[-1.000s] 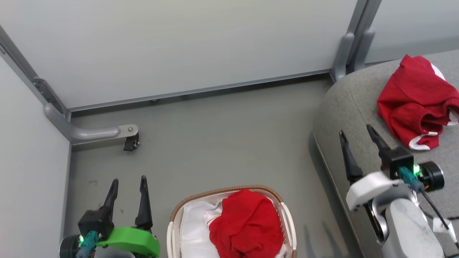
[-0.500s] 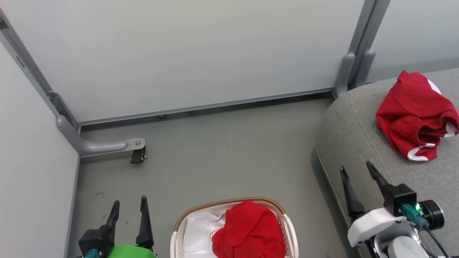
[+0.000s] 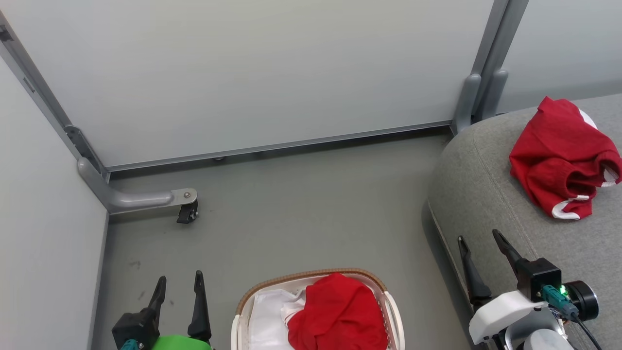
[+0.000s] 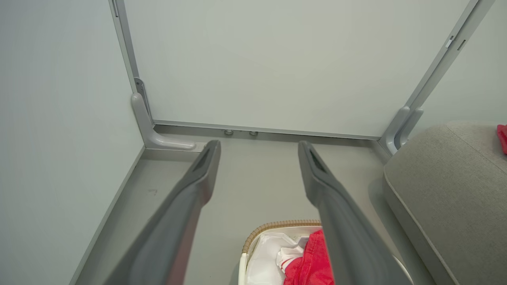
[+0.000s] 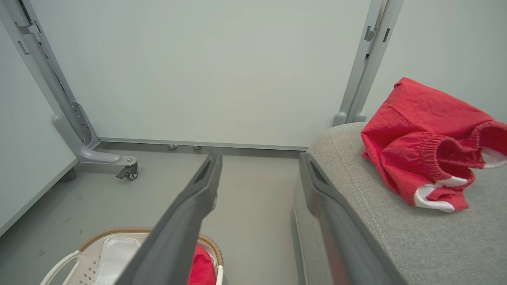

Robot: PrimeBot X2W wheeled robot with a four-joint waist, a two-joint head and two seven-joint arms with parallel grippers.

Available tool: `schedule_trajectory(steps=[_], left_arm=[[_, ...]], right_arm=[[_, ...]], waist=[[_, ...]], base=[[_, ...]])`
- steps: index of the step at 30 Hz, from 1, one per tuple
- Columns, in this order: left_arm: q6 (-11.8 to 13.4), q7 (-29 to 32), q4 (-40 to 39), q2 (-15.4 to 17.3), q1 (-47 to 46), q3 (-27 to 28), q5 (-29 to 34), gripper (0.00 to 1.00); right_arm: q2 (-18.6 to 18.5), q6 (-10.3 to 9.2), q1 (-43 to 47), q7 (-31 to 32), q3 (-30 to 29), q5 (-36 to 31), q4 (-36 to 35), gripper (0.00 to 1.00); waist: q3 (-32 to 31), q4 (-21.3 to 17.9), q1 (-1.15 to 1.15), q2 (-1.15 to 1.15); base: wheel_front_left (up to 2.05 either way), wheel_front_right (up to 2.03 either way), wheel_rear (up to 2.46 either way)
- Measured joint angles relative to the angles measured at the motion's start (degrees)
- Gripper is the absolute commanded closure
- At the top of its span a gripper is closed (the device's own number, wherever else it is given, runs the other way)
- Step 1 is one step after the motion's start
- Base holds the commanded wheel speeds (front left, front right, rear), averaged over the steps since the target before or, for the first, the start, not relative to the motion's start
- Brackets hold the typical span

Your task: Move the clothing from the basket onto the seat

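Grey floor and pale partition panels frame a job that looks about half done. Of the clothing, one red garment with white trim already lies crumpled on the seat, toward its far end. A second red heap sits in the basket, piled on the right side over a white liner sheet. At least this piece is left to carry over; whether more lies beneath it cannot be told. The basket stands on the floor near the seat's side, a strip of floor between them. Both end effectors are empty. The right gripper hovers over the seat's near corner with its fingers spread wide, touching nothing and well apart from the garment there. The left gripper hangs over bare floor left of the basket, fingers likewise wide apart and clear of the rim. The next reach probably goes down into the basket.
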Motion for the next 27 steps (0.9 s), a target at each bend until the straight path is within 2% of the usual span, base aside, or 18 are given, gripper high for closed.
schedule_trajectory(steps=[17,27], left_arm=[[-0.42,0.0,0.41,-0.01,-0.13,-0.18,0.41,0.0],[-1.12,0.0,1.45,-0.01,-2.21,-2.69,2.15,0.0]], right_arm=[[0.0,0.0,-0.04,0.0,0.29,0.3,0.02,0.0],[0.01,0.0,-0.89,0.0,-0.52,-0.87,-1.07,0.0]], waist=[[0.13,-0.15,0.0,0.0],[1.18,-0.74,0.0,0.0]], base=[[0.0,0.0,0.0],[0.0,0.0,0.0]])
